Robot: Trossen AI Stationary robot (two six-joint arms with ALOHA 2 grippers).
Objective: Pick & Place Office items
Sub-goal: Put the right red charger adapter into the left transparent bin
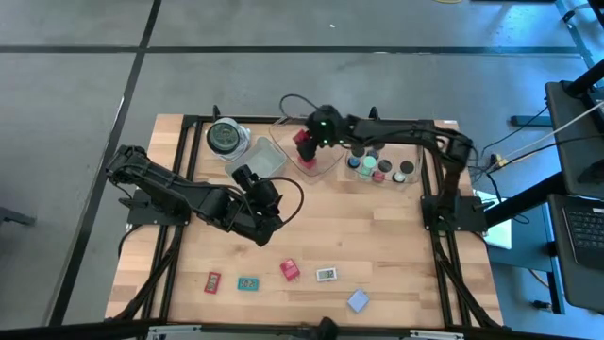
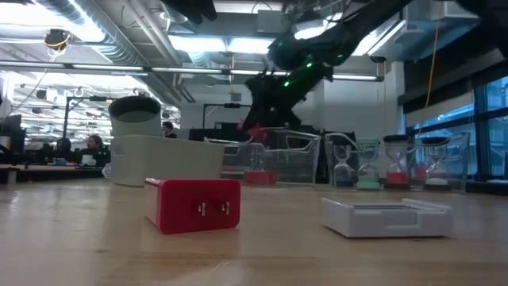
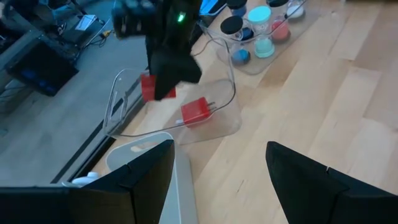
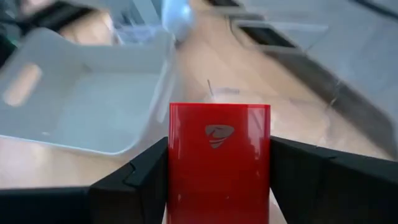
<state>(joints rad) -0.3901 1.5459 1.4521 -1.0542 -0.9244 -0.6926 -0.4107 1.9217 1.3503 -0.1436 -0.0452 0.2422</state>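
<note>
My right gripper [image 1: 304,142] is shut on a red block [image 4: 219,162] and hovers over the clear tray [image 1: 316,162] at the table's far side. A second red block [image 3: 196,112] lies inside that tray. My left gripper [image 3: 217,155] is open and touches nothing, near the white tray [image 1: 257,156]. Along the near edge lie a red rectangle [image 1: 212,281], a teal one [image 1: 247,283], another red block [image 1: 290,270], a white rectangle [image 1: 327,274] and a pale-blue one [image 1: 358,300]. Clear sand timers with black or coloured tops [image 1: 377,168] stand in a second clear tray. My right gripper pinches the red block by its two opposite side faces [image 4: 177,168], one finger on each. The fingers [image 3: 171,68] come at it from above, slanting down. The block is lifted clear and hangs below the gripper over the clear tray.
A round clear jar with a dark lid [image 1: 225,137] stands at the far left, next to the white tray. The table's black frame rails [image 1: 429,189] run along both sides. Bare wood [image 1: 359,227] lies mid-table between the trays and the near row.
</note>
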